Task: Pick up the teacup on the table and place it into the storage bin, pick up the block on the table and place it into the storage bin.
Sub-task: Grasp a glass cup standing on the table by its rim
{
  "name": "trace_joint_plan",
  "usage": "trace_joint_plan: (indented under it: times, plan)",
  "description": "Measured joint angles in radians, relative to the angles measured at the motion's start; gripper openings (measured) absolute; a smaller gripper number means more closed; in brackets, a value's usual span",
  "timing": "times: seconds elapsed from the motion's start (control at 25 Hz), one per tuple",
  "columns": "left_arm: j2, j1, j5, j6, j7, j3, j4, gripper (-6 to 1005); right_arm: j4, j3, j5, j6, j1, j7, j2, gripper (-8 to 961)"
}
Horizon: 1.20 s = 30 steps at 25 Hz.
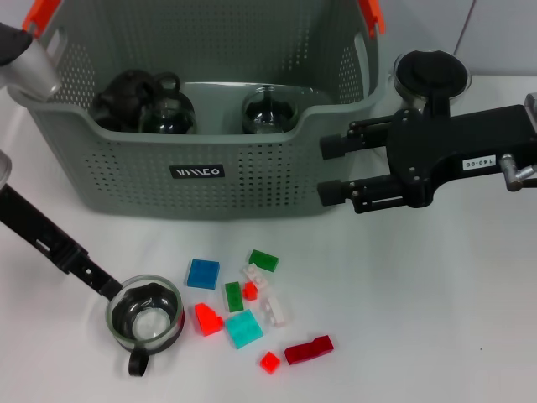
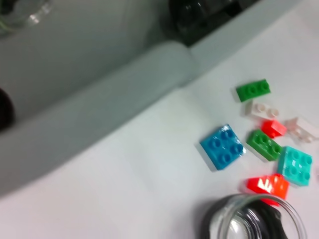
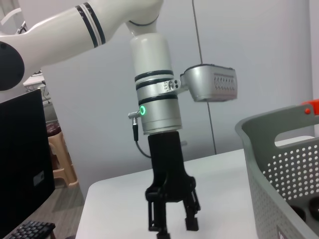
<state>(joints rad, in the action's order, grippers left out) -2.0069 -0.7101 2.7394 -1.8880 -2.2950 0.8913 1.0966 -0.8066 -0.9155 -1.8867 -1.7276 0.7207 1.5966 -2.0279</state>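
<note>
While the right gripper (image 1: 323, 170) hovers, the left gripper (image 1: 117, 294) nears the teacup (image 1: 144, 317)

A clear glass pitcher with a black lid (image 1: 432, 77) stands near the tabletop's far right edge.

A black monitor (image 3: 22, 157) stands beyond the tabletop.

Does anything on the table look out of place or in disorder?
Nothing looks damaged or spilled. The blocks lie scattered loosely in front of the bin, and the teacup stands upright on the table.
</note>
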Motion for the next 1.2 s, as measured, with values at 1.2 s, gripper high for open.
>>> trace_joint_plan:
  times: [1.2]
  plan:
    - [-0.056, 0.057, 0.015, 0.079, -0.197, -0.021, -0.008, 860, 0.001, 0.007, -0.001, 0.024, -0.008, -0.056, 0.007, 713]
